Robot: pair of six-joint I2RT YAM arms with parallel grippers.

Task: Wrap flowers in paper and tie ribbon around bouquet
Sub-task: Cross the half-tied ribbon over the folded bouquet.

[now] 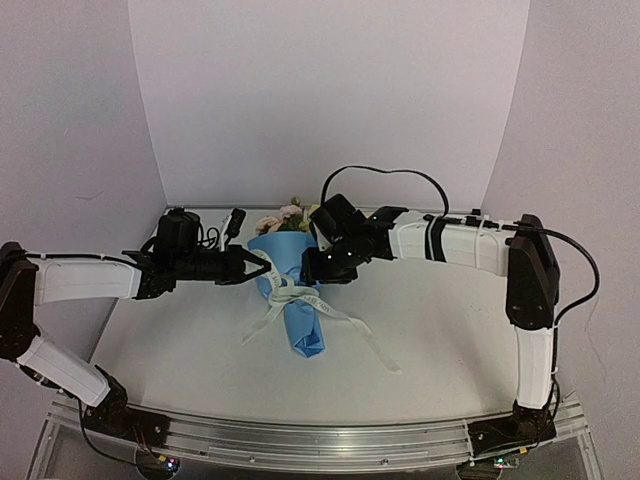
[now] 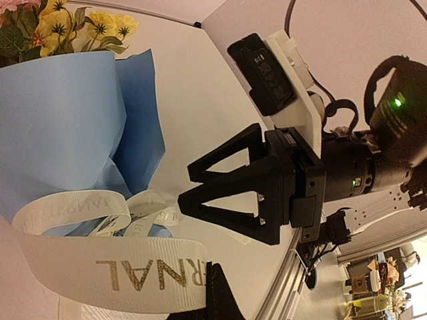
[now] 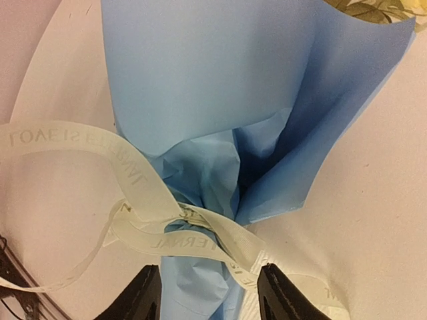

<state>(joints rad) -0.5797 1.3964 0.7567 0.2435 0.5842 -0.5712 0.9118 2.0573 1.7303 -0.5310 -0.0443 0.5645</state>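
Note:
The bouquet (image 1: 292, 290) lies in the middle of the table, a blue paper (image 3: 200, 80) cone with its wide rim toward the back. Pink and yellow flowers (image 1: 284, 218) (image 2: 100, 27) show above the rim. A cream ribbon (image 1: 300, 298) (image 3: 190, 220) is knotted round the cone's narrow part, with tails trailing toward the front. My left gripper (image 1: 258, 268) (image 2: 215, 288) is shut on one ribbon strand (image 2: 120, 273) to the left of the cone. Over the narrow part, my right gripper (image 1: 316, 270) (image 3: 210, 293) stands open, its fingers either side of the paper and a ribbon strand without pinching them.
An aluminium rail (image 1: 320, 440) runs along the near edge of the white table. White backdrop walls close the back and sides. The right arm's black cable (image 1: 390, 172) loops above its wrist. One ribbon tail (image 1: 380, 352) lies toward the front right.

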